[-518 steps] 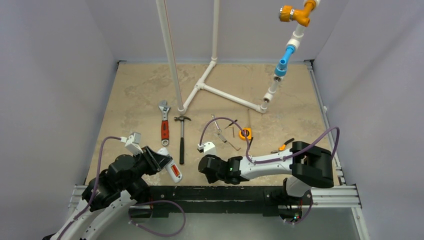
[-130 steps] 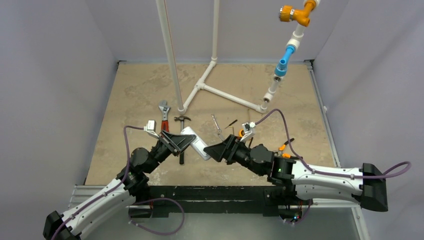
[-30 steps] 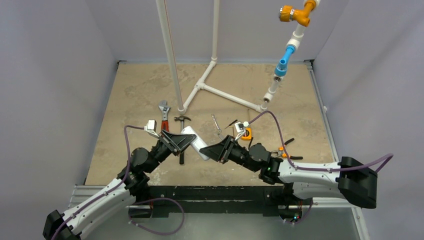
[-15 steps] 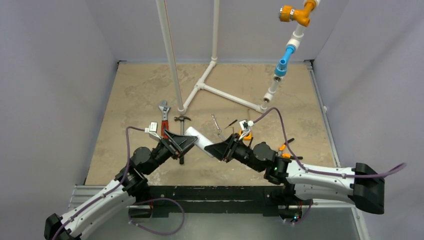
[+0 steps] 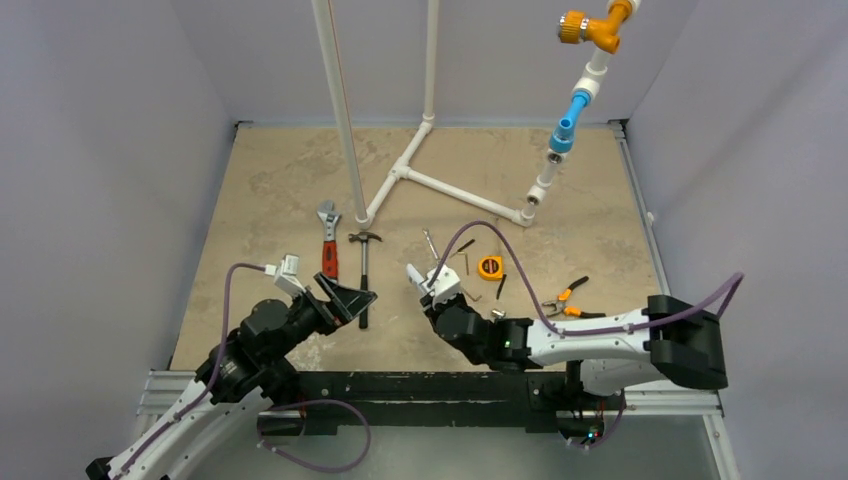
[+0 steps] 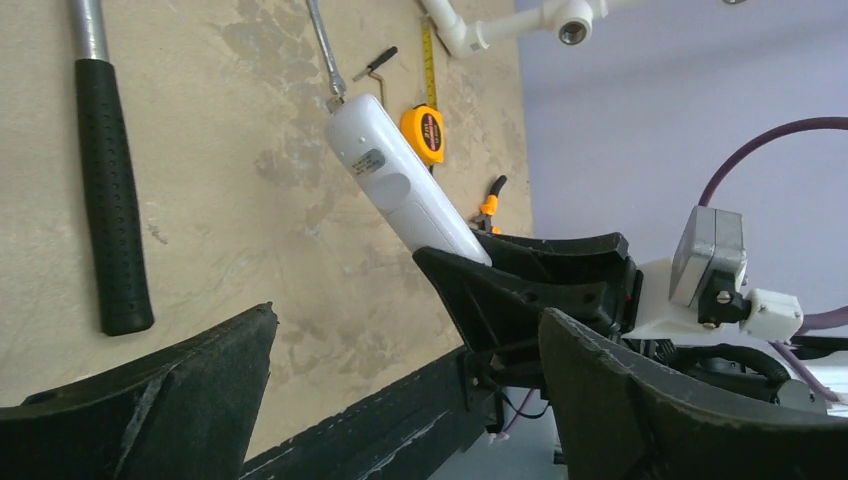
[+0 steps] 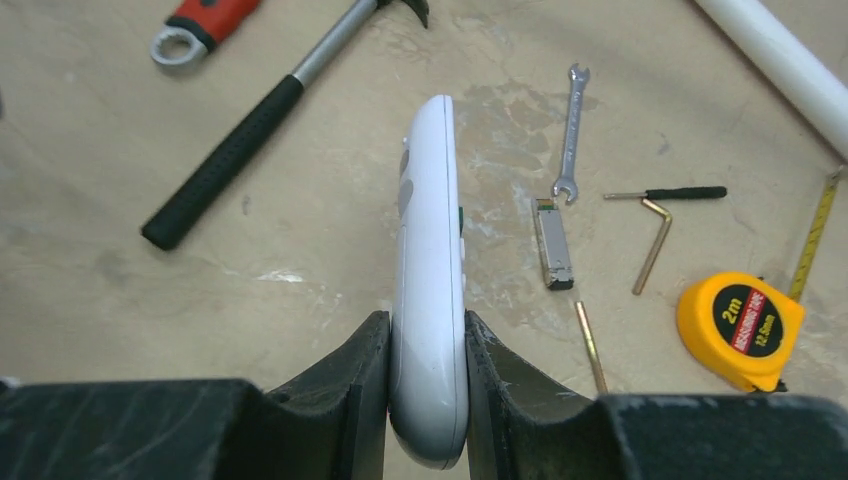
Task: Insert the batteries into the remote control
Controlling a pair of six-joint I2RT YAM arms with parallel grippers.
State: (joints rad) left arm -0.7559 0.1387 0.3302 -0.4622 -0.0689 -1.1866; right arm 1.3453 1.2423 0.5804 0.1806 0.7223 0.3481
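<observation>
The remote control is a slim white handset, held on edge by its near end above the table. My right gripper is shut on it, one black finger on each flat side. The left wrist view shows the remote control slanting up out of the right gripper's black fingers, its plain back towards me. My left gripper is open with nothing between its fingers, a short way left of the remote. From above, the left gripper and right gripper face each other. No batteries are in view.
On the table lie a black-handled hammer, a red-handled wrench, an orange tape measure, orange pliers, a small spanner and a hex key. A white pipe frame stands at the back.
My left gripper has let go of the remote, opened wide and drawn back to the near left. The right gripper has kept hold of the remote and swung it to the right.
</observation>
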